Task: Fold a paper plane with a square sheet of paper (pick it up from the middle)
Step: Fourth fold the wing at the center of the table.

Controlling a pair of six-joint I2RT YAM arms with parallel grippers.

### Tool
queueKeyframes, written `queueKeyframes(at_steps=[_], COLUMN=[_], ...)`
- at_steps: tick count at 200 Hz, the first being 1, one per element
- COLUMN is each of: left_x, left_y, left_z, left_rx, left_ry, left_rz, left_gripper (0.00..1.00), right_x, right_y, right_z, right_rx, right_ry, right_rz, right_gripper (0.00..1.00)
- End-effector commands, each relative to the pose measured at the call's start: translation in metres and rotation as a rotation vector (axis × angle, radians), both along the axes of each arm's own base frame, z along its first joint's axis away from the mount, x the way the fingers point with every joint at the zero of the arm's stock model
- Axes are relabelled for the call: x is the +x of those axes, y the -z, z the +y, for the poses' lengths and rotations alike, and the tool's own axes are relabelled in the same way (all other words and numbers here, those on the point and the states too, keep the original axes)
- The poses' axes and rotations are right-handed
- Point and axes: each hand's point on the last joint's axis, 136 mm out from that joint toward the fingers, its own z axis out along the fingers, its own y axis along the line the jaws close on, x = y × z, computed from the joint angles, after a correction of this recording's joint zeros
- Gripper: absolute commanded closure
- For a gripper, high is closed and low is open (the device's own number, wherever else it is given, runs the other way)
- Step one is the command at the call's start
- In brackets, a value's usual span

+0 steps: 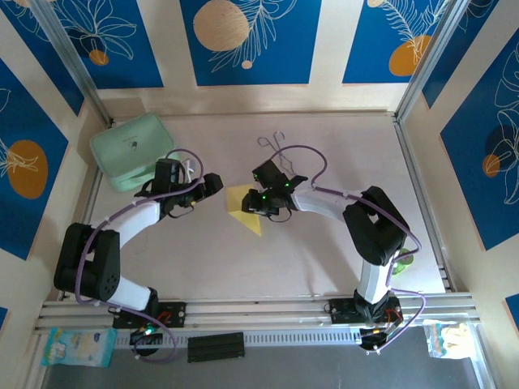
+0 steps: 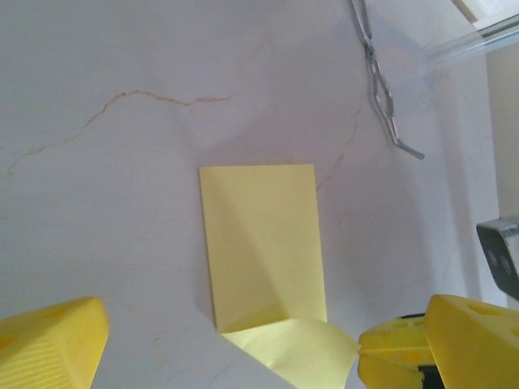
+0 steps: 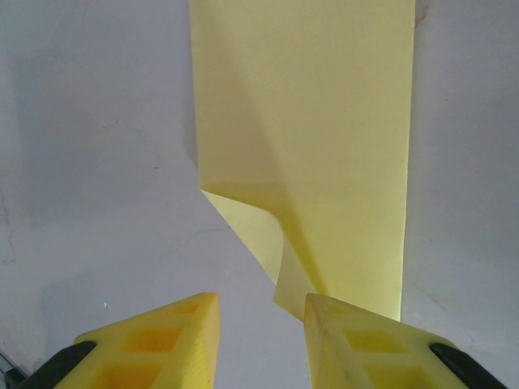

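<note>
1. The right gripper [image 3: 261,312] hung low over the desk [image 3: 89,162] with its jaws set narrow. There was a slim gap between them and nothing pinched in it that I could see.
2. Straight ahead of it lay the sheet of paper [image 3: 324,113], yellow and folded over into a long strip. The strip's long axis ran directly away from the gripper, and its near end came right up to the gripper's tip on one side.
3. At that near end a loose flap [image 3: 247,219] curled up off the desk, its corner just ahead of the gap between the jaws.
4. The left gripper [image 2: 259,332] had its jaws spread wide and held nothing. From there too the paper lay ahead and lengthwise, with the lifted flap at the end closest to it.
5. Seen from above, the right gripper was at the sheet's edge, while the left stood just beside the sheet and apart from it. The right looked the nearer.
6. My guess was that the next fold turned on that raised flap, and the right arm seemed best placed to take it.
7. The metal tongs [image 2: 381,89] lay beyond the paper from the left gripper, well apart.
</note>
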Motion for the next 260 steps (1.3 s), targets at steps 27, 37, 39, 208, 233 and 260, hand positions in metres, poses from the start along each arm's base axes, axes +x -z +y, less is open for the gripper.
queueKeyframes(at_steps=[27, 37, 39, 208, 233, 260], left_x=[-0.015, -0.017, -0.017, -0.036, -0.038, -0.041], left_y=[0.011, 0.012, 0.012, 0.008, 0.013, 0.021], left_z=[-0.002, -0.002, -0.002, -0.01, -0.02, -0.03], left_rx=[-0.06, -0.066, -0.068, -0.139, -0.148, -0.164], left_ry=[-0.007, -0.011, -0.013, -0.054, -0.037, -0.021], left_rz=[0.036, 0.044, 0.045, 0.148, 0.168, 0.212], left_gripper=[0.0, 0.0, 0.0, 0.02, 0.07, 0.18], right_x=[0.0, 0.001, 0.002, 0.009, 0.01, 0.008], right_y=[-0.002, -0.005, -0.007, 0.019, 0.031, 0.038], right_z=[0.003, 0.0, -0.001, 0.001, -0.003, -0.003], right_rx=[0.013, 0.002, -0.002, -0.016, -0.033, -0.029], right_ry=[-0.018, -0.008, -0.006, -0.023, -0.018, -0.016], right_rz=[-0.003, -0.02, -0.026, -0.006, 0.011, 0.028], right_gripper=[0.71, 0.71, 0.71, 0.72, 0.74, 0.76])
